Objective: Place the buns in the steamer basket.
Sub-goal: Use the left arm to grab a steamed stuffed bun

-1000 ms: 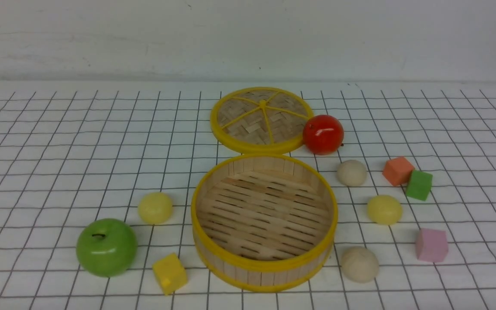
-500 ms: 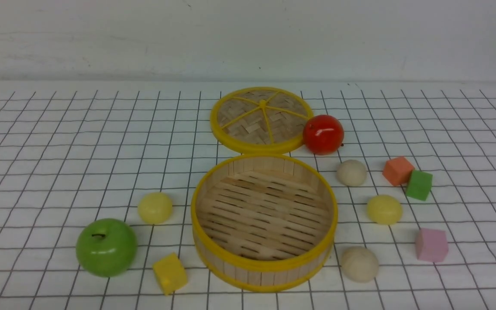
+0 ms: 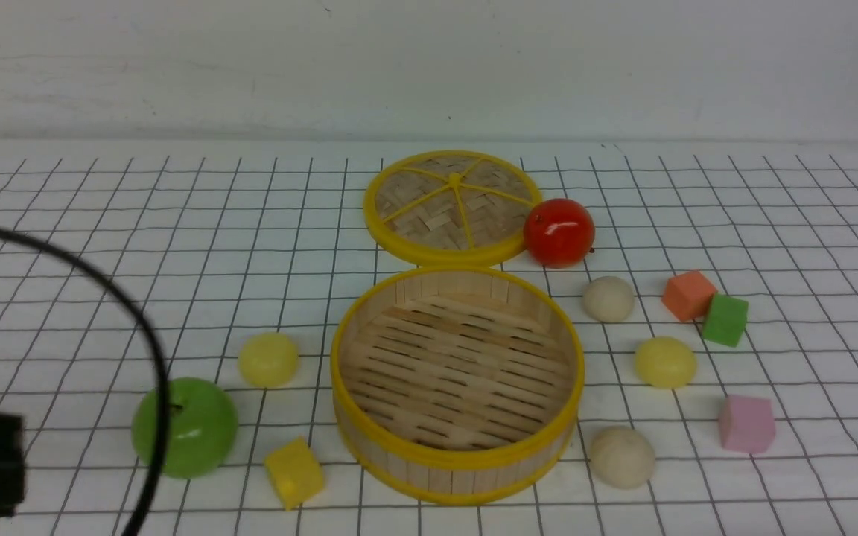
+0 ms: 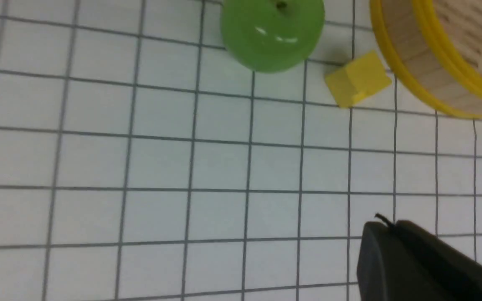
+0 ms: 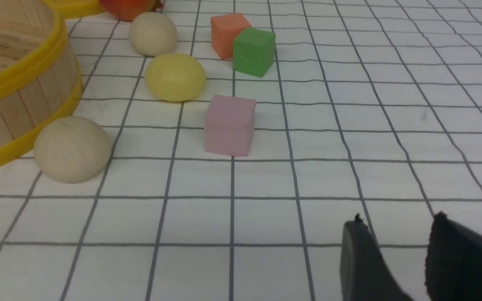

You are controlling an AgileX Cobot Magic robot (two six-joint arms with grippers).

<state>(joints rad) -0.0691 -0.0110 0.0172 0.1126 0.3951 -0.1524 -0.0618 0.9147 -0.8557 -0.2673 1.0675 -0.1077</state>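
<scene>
Sitting mid-bench in the front view, the steamer basket has all four buns lying outside it. The left yellow bun lies off its left side, near the green apple and the yellow cube. Off its right side lie the far cream bun, the right yellow bun and the near cream bun. The lid lies flat behind the basket, with the red apple against its rim. A black cable arcs across the left edge.

In the left wrist view, the left tool has its fingertips pressed together with nothing between them. It is over bare bench, well apart from the green apple, the yellow cube and the basket wall.

In the right wrist view, the right tool stands partly open and empty above the grid. The near cream bun lies just beside the basket wall, with the pink cube near it.
</scene>
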